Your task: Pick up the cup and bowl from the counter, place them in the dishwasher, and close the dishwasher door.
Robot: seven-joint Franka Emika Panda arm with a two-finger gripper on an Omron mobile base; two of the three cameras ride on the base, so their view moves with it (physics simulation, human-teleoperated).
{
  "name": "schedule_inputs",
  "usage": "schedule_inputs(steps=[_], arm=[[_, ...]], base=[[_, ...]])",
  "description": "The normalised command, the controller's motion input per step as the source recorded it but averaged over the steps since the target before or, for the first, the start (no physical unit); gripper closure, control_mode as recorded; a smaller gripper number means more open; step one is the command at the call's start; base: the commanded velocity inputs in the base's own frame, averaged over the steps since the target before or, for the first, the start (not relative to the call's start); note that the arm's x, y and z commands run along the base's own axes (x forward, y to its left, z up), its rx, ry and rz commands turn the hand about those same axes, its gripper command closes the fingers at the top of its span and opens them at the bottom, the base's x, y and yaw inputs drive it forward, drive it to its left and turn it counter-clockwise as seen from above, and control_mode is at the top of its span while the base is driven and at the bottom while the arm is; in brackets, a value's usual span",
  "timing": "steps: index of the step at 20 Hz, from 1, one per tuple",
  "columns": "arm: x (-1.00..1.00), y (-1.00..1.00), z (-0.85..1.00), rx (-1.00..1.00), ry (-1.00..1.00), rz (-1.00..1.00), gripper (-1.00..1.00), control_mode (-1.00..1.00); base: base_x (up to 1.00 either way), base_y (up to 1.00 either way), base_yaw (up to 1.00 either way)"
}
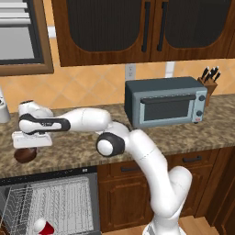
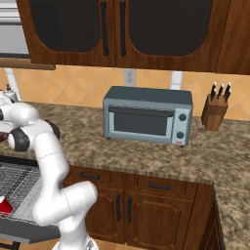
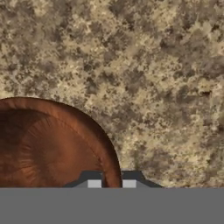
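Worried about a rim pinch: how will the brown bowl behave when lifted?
The bowl looks rigid and wood-like, so it likely won't flex. With the gripper closed on one rim edge, it may tilt. It seems small, probably light.

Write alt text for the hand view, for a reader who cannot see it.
The hand is shut on the rim of the dark brown wooden bowl, one finger inside the rim and one outside. The bowl sits at the lower left on the speckled brown-and-tan granite counter.
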Motion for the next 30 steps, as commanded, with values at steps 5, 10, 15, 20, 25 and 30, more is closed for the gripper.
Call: schedule_inputs(steps=[5, 10, 15, 20, 25, 30], arm=[[-1.0, -0.83, 0.09, 0.0, -0.02, -0.05, 1.0, -1.0], [-1.0, -0.97, -0.12, 0.26, -0.2, 0.0, 1.0, -1.0], [-1.0, -0.97, -0.09, 0.35, -0.25, 0.0, 1.0, -1.0], [-1.0, -0.24, 0.0, 0.1, -0.1, 0.0, 1.0, -1.0], [-0.94, 0.38, 0.05, -0.08, 0.01, 0.01, 1.0, -1.0], [-0.09, 0.38, -0.47, -0.12, 0.07, 0.0, 1.0, -1.0]], base=[[0.0, 0.0, 0.0], [0.0, 0.0, 0.0], [0.0, 0.0, 0.0], [0.0, 0.0, 0.0], [0.0, 0.0, 0.0], [0.0, 0.0, 0.0]])
